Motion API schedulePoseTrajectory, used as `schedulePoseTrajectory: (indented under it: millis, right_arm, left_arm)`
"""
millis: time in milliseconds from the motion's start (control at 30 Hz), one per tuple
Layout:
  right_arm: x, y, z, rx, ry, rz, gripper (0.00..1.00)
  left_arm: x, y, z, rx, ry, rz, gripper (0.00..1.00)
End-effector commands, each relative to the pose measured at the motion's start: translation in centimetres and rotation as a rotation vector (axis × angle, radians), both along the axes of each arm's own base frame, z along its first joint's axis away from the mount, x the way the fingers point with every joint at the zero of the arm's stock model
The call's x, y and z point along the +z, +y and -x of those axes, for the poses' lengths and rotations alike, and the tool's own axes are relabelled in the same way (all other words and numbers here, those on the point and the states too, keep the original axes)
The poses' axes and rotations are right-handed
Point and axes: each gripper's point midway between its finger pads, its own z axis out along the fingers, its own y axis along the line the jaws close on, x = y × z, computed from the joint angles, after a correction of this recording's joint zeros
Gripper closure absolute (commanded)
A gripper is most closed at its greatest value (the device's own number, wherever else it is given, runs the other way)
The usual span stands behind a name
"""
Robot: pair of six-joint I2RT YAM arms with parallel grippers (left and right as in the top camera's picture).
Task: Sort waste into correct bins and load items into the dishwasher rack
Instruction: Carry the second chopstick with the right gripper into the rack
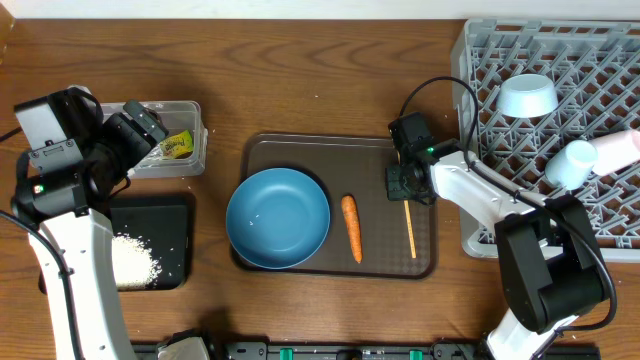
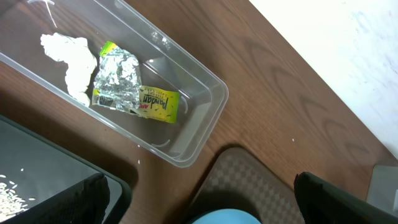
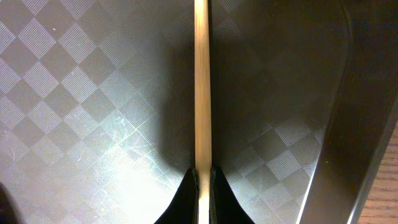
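Note:
The thin wooden chopsticks [image 1: 409, 228] [image 3: 201, 93] lie on the right side of the brown serving tray [image 1: 340, 148]. My right gripper [image 1: 405, 186] [image 3: 201, 180] is shut on them near their middle. On the same tray are the blue bowl [image 1: 278, 218] and the orange carrot [image 1: 351, 226]. My left gripper [image 1: 148, 128] [image 2: 205, 208] hangs open and holds nothing, above the left end of the clear tub [image 1: 185, 150] [image 2: 205, 87]. The silver wrapper [image 2: 118, 81] and the yellow-green packet [image 2: 158, 104] lie in that tub. The rice [image 1: 132, 262] sits in the black tray [image 1: 170, 215].
The grey dishwasher rack [image 1: 480, 60] fills the right rear and holds a light-blue bowl [image 1: 527, 96] and a pale-blue cup [image 1: 572, 163]. A white crumpled scrap [image 2: 71, 56] also lies in the tub. The right arm's base [image 1: 545, 270] stands in front of the rack.

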Motion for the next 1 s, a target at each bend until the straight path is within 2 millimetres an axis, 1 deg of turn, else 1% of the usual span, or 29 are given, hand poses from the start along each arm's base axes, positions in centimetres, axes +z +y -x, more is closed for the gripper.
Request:
schedulePoseTrajectory:
  millis: [0, 100, 267, 467, 600, 767, 833, 967]
  right_arm:
    - [0.0, 0.2, 0.1, 0.000, 0.018, -0.019, 0.99]
    - [1.2, 0.6, -0.5, 0.002, 0.004, -0.031, 0.99]
    - [4.1, 1.2, -2.1, 0.003, -0.023, -0.042, 0.99]
    - [8.3, 2.0, -4.4, 0.008, -0.079, -0.062, 0.99]
    - [11.3, 1.6, -6.0, -0.002, -0.118, -0.073, 0.99]
    - [14.6, -0.3, -8.1, -0.005, -0.177, -0.066, 0.99]
    - [15.7, -2.0, -9.1, -0.031, -0.207, -0.051, 0.99]
    - [17.2, -6.5, -11.0, -0.126, -0.259, -0.018, 0.99]
  left_arm:
    - [-0.3, 0.0, 0.0, -0.007, 0.006, 0.003, 0.02]
    - [-0.3, 0.0, 0.0, -0.007, 0.006, 0.003, 0.02]
    - [-0.3, 0.0, 0.0, -0.008, 0.006, 0.003, 0.02]
    - [-0.3, 0.0, 0.0, -0.007, 0.006, 0.003, 0.02]
    - [-0.3, 0.0, 0.0, -0.007, 0.006, 0.003, 0.02]
    - [-0.3, 0.0, 0.0, -0.007, 0.006, 0.003, 0.02]
    - [-0.3, 0.0, 0.0, -0.007, 0.006, 0.003, 0.02]
    - [-0.3, 0.0, 0.0, -0.007, 0.006, 0.003, 0.02]
